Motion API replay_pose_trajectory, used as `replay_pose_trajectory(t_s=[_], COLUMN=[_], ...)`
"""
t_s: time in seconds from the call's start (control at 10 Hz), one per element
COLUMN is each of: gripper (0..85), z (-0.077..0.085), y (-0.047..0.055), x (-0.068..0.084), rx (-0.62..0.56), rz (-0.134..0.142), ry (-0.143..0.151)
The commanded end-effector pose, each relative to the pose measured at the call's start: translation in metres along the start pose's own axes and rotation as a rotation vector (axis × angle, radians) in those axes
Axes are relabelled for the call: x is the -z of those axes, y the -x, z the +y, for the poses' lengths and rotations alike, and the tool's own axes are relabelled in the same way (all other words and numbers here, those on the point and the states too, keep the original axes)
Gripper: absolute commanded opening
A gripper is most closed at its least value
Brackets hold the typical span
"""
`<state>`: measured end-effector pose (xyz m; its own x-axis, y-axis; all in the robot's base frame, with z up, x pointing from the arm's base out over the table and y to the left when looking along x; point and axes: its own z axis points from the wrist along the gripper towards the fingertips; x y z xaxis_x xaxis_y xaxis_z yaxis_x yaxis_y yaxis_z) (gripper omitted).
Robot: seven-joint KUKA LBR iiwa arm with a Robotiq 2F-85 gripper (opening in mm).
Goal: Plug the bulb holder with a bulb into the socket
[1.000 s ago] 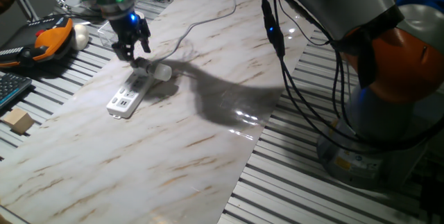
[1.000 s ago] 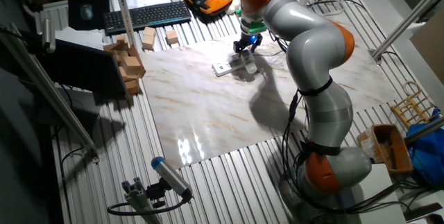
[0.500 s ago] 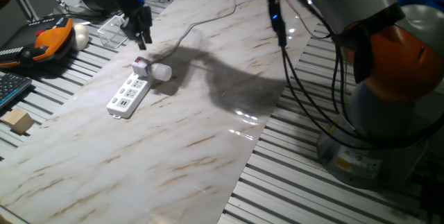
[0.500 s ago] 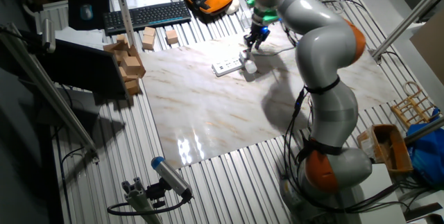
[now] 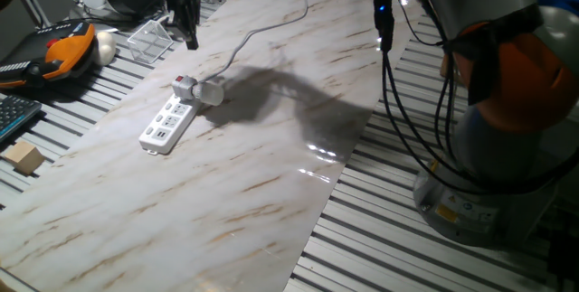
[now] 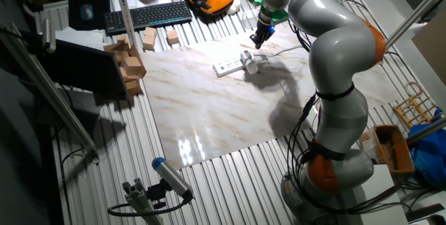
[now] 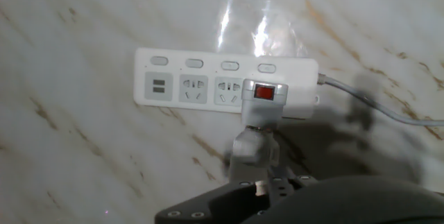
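Note:
The socket is a long white power strip lying on the marble board; it also shows in the other fixed view and the hand view. The bulb holder, white-grey with a red switch, sits in the outlet nearest the cable end. The bulb sticks out sideways from it, and shows in one fixed view too. My gripper is raised above and behind the strip, nearly shut and empty, well apart from the holder. It also shows in the other fixed view.
The strip's white cable runs back across the board. A clear plastic box lies just left of the gripper. An orange teach pendant, a keyboard and wooden blocks lie off the board's left side.
My gripper has let go of the bulb holder and risen up and back, away from the strip. The holder and bulb stay at the strip's cable end.

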<state>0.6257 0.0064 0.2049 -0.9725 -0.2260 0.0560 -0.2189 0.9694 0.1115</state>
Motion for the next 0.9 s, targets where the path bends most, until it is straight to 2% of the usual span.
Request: replay_pose_trajectory(t_s=[0.0, 0.5, 0.8], gripper=[0.0, 0.0, 0.0], z=[0.0024, 0.0100, 0.0094], y=[-0.0007, -0.0027, -0.0027], x=[0.0006, -0.0042, -0.0043], rx=[0.001, -0.008, -0.008], rz=[-0.004, -0.020, -0.018], ry=[0.004, 0.005, 0.005])
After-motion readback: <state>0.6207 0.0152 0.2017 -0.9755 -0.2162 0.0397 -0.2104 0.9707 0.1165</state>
